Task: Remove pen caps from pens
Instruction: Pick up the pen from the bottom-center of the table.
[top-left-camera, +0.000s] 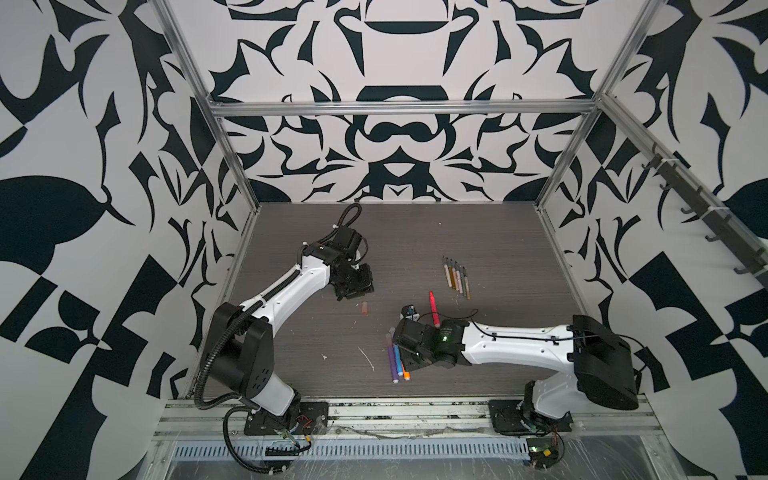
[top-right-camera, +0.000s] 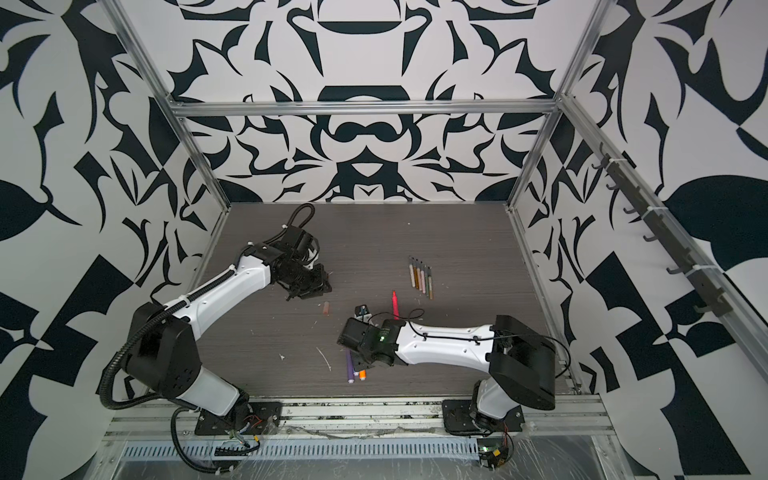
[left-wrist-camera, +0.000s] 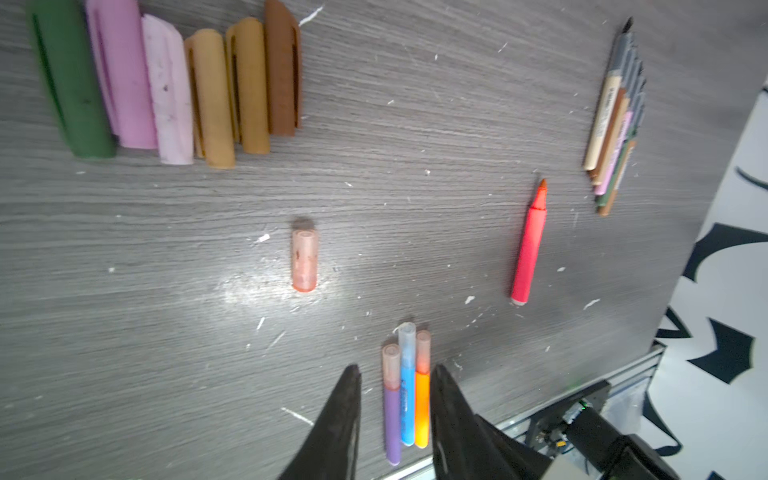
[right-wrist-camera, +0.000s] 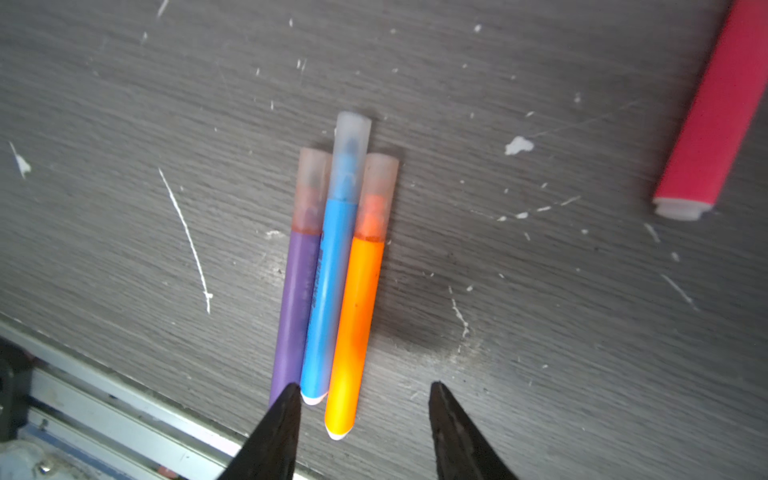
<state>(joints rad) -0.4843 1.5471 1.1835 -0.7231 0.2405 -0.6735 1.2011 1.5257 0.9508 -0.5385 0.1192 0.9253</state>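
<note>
Here, your right gripper (right-wrist-camera: 363, 385) hangs open over the capped purple pen (right-wrist-camera: 297, 299), blue pen (right-wrist-camera: 330, 291) and orange pen (right-wrist-camera: 357, 316), while your left gripper (left-wrist-camera: 397, 368) stands open, empty.

Grey wood-grain table (left-wrist-camera: 415, 124), flecked white. Purple pen (right-wrist-camera: 295, 299), blue pen (right-wrist-camera: 328, 291), orange pen (right-wrist-camera: 357, 311); fitted caps (right-wrist-camera: 315, 183) translucent, pinkish or frosted. Pink-red pen (left-wrist-camera: 530, 249). Loose cap (left-wrist-camera: 304, 259) translucent pink. Cap row (left-wrist-camera: 212, 95): green, pink, pale pink, tan, tan, brown. Walls (top-left-camera: 83, 208) patterned black on white.
</note>
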